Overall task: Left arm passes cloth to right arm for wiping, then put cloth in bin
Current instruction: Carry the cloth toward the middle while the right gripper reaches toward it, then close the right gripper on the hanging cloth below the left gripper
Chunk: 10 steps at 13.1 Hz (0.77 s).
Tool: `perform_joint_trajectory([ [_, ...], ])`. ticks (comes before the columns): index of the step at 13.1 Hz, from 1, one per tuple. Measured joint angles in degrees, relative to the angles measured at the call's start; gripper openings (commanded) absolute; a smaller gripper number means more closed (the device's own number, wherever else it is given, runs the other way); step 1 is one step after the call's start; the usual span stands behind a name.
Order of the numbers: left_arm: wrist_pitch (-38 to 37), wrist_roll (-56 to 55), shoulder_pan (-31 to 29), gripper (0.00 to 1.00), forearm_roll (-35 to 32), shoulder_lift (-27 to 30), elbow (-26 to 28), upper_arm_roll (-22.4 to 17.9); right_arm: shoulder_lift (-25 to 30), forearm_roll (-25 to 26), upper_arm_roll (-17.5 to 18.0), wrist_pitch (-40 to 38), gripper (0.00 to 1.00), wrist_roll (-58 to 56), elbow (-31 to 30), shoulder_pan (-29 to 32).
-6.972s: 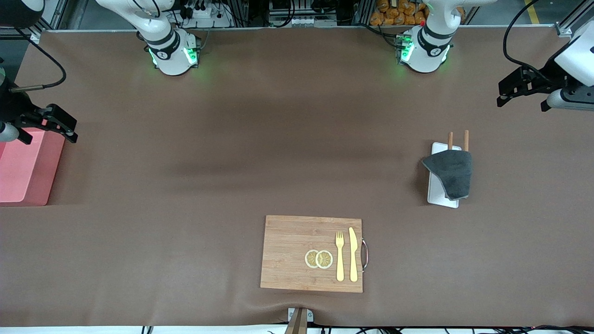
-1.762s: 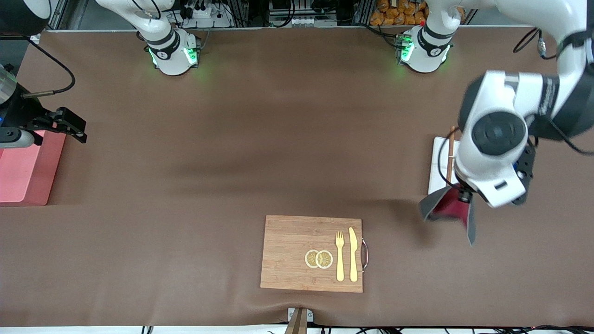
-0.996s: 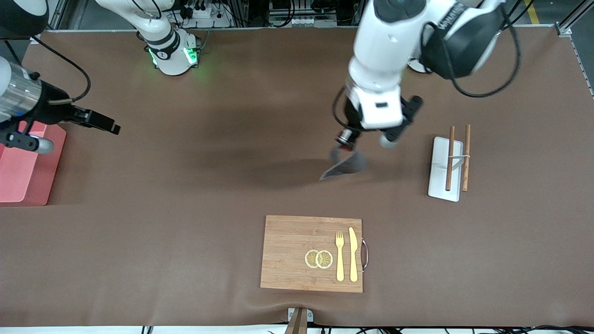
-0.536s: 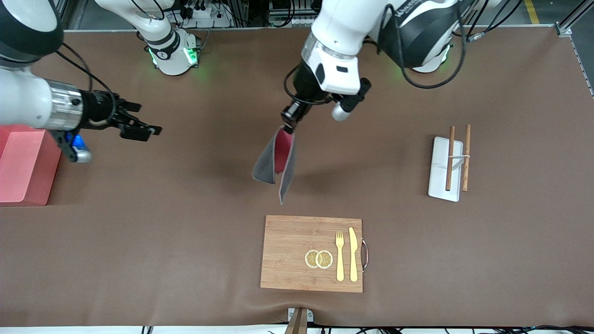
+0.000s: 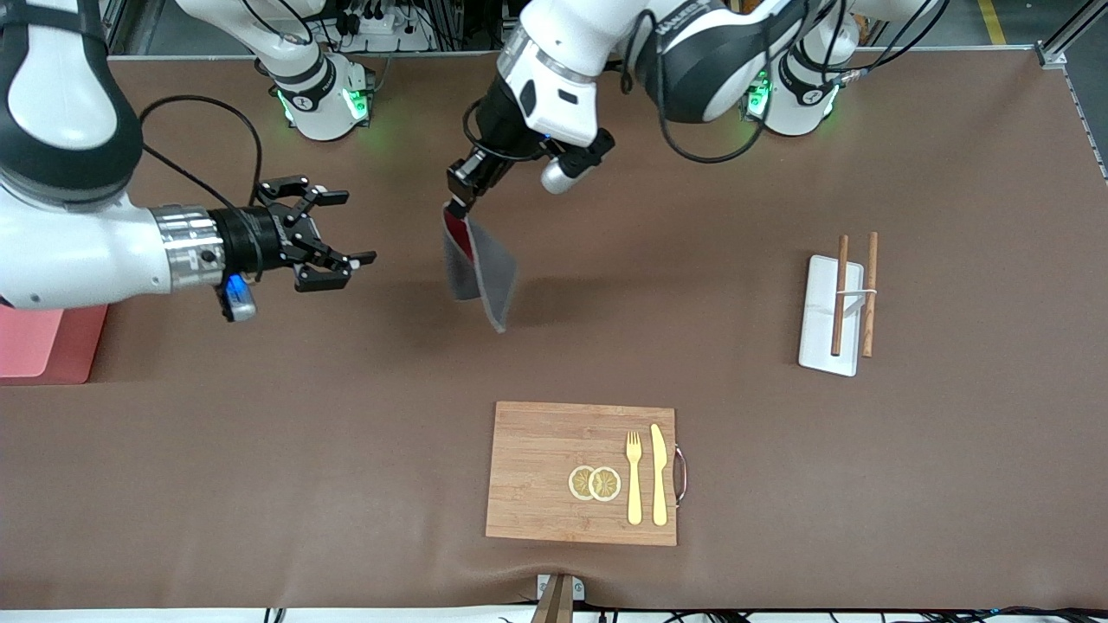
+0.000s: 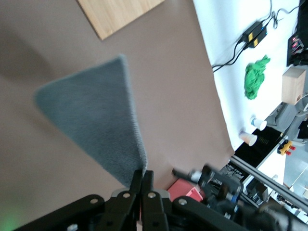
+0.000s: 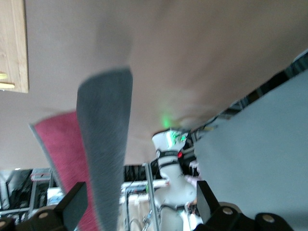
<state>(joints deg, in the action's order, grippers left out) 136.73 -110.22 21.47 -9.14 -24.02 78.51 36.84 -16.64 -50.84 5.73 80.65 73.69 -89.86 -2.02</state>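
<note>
Left gripper [image 5: 456, 195] is clenching one corner of the cloth [image 5: 479, 270], which is hanging lengthwise over mid-table, while right gripper [image 5: 333, 229], spread wide, is facing it from the bin [image 5: 35, 342] end

Left wrist view: fingers [image 6: 136, 182] are pinching the cloth [image 6: 91, 120]

Right wrist view: the cloth [image 7: 107, 139] is hanging straight ahead, between the open jaws

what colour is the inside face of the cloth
Red to crimson pink on the cloth's inner face, grey outside; it shows best in the right wrist view.

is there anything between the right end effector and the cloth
Nothing visible. The cloth hangs from the shut left end effector over bare table, and the open right end effector faces it across an empty gap.
</note>
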Motion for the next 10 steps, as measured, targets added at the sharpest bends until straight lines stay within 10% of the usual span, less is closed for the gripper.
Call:
perform_joint_trajectory([
  [4, 0.8, -0.1, 1.5, 0.0, 0.0, -1.1, 0.0, 0.0, -2.2, -2.3, 0.2, 7.5, 1.0, 3.9, -0.3, -5.3],
  [10, 1.3, -0.1, 1.4, 0.0, 0.0, -1.2, 0.0, -0.3, -2.4, -2.3, 0.3, 16.7, 0.0, 4.7, -3.2, -13.5],
])
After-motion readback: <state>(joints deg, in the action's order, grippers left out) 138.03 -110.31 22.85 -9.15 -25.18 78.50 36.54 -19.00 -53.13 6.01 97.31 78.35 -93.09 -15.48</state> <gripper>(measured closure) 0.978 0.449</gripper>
